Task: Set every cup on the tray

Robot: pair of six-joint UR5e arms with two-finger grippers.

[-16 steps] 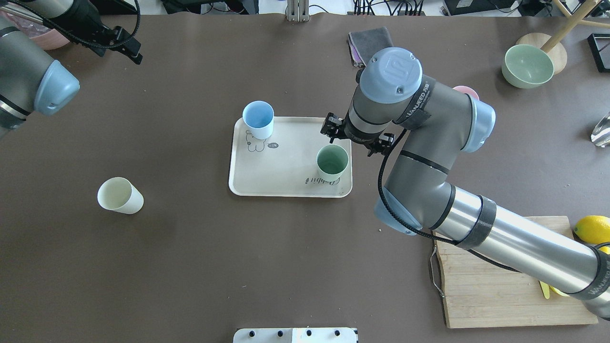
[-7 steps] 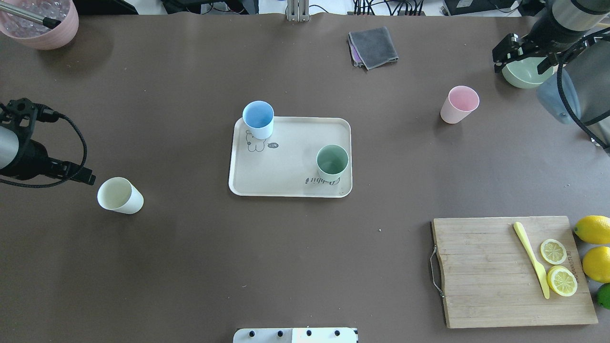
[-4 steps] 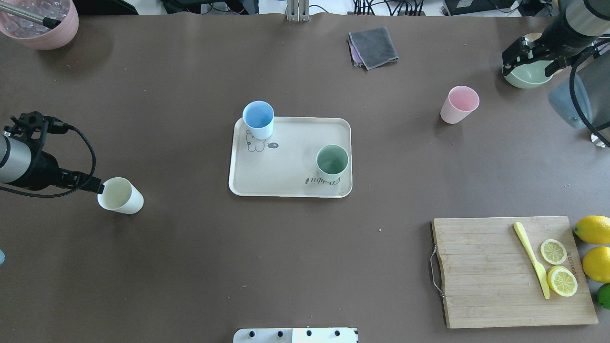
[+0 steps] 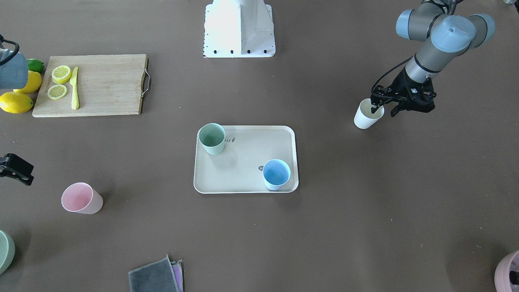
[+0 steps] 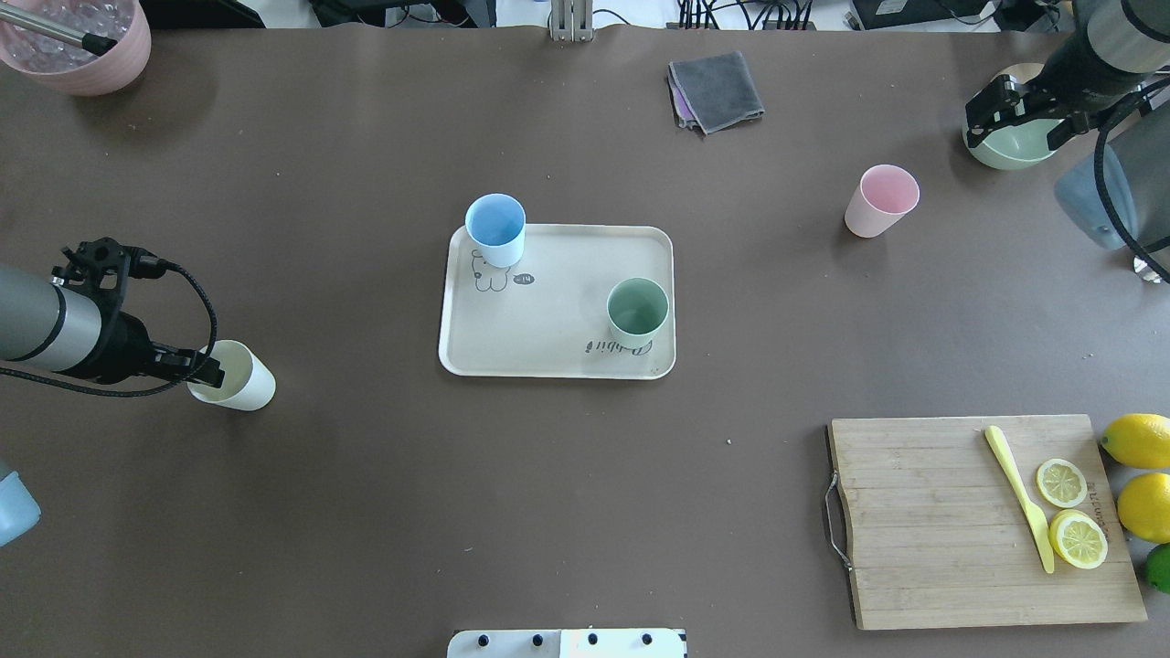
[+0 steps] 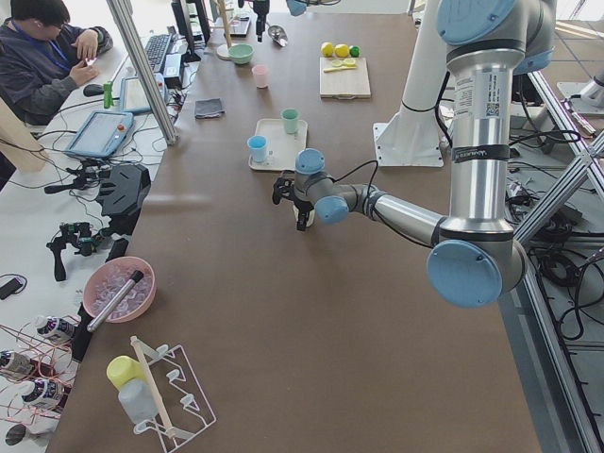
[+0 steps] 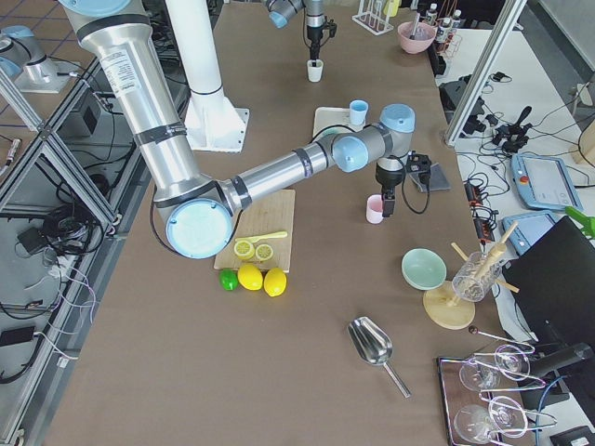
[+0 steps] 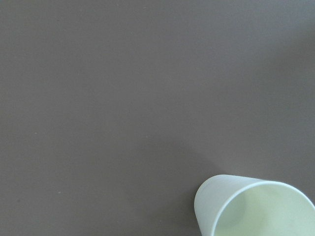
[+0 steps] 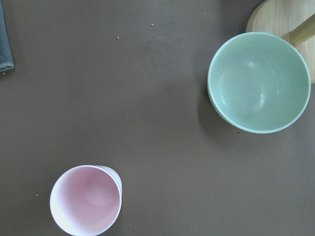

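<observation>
The beige tray (image 5: 548, 320) sits mid-table with the light blue cup (image 5: 495, 228) on its far left corner and the pale green cup (image 5: 637, 311) near its right edge. The cream-white cup (image 5: 239, 382) stands alone at the left and shows in the left wrist view (image 8: 256, 206). My left gripper (image 4: 384, 110) looks open, low at that cup's outer rim, holding nothing. The pink cup (image 5: 880, 201) stands at the far right and shows in the right wrist view (image 9: 86, 200). My right gripper (image 5: 1019, 114) looks open and empty, high between the pink cup and a green bowl.
A green bowl (image 9: 258, 81) sits by a wooden stand base at the far right. A cutting board (image 5: 932, 521) with lemon slices and a yellow knife lies near right, with whole lemons (image 5: 1138, 440) beside it. A grey cloth (image 5: 716, 90) lies far centre. A pink pot (image 5: 78, 50) stands far left.
My right arm left the tray and the green cup and swung out to the far right. My left arm came nearer from the far left corner to the cream-white cup's rim.
</observation>
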